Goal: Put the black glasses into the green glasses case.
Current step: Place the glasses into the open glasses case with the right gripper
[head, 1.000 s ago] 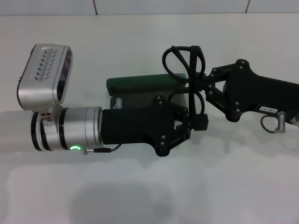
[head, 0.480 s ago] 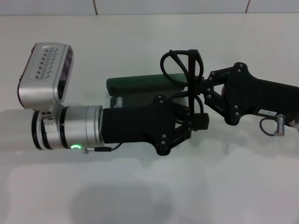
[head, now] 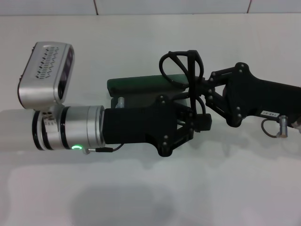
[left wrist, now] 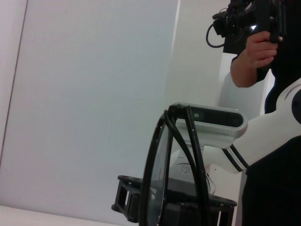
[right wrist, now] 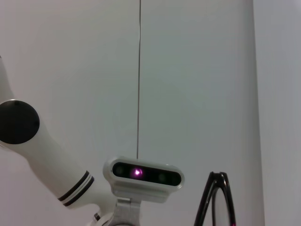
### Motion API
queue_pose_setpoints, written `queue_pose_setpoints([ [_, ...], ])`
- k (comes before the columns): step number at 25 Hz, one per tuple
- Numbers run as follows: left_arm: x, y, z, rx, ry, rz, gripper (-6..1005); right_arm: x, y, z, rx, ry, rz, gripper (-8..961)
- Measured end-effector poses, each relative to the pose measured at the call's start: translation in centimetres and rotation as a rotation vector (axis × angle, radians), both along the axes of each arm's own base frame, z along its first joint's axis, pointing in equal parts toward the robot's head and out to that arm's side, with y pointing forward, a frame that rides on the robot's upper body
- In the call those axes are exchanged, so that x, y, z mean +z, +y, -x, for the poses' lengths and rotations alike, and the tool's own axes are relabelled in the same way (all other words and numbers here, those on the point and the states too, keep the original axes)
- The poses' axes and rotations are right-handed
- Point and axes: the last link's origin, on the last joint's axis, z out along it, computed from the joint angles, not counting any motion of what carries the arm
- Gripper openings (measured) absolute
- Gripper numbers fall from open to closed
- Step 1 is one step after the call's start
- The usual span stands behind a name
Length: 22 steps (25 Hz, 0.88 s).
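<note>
Meeting over the case [head: 141,84], both pincers grip the glasses [head: 181,66]. Left pincer [head: 192,123] and right pincer [head: 201,89] are clamped on the folded temples.

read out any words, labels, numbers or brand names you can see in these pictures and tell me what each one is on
Small white label on the right gripper: dark print, too small to read.
The green glasses case: no lettering shows on the part in view.
The black glasses, the left gripper, the white table: no text.
Nothing can be read in these pictures.

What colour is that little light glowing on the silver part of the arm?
Green. The light glows on the left arm's silver wrist, and the head view shows it best.
</note>
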Motion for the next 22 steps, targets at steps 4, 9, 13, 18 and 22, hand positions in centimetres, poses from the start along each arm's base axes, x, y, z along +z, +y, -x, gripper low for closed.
queue_pose_setpoints([
  [4,0.0,0.0,0.0,-0.002,0.001,0.001,14,0.0,0.0,0.0,0.002,0.001,0.000,36],
  [9,0.0,0.0,0.0,-0.003,0.002,0.002,15,0.0,0.0,0.0,0.001,-0.002,0.001,36],
  [13,0.0,-0.1,0.2,0.000,0.007,0.004,15,-0.2,0.2,-0.3,-0.023,-0.018,-0.012,36],
  [18,0.3,-0.5,1.3,0.032,0.019,-0.010,16,-0.2,0.7,-0.7,-0.049,-0.040,-0.040,37],
  [22,0.4,-0.6,2.4,0.061,0.044,-0.030,16,0.0,1.6,-0.9,-0.063,-0.076,-0.083,37],
])
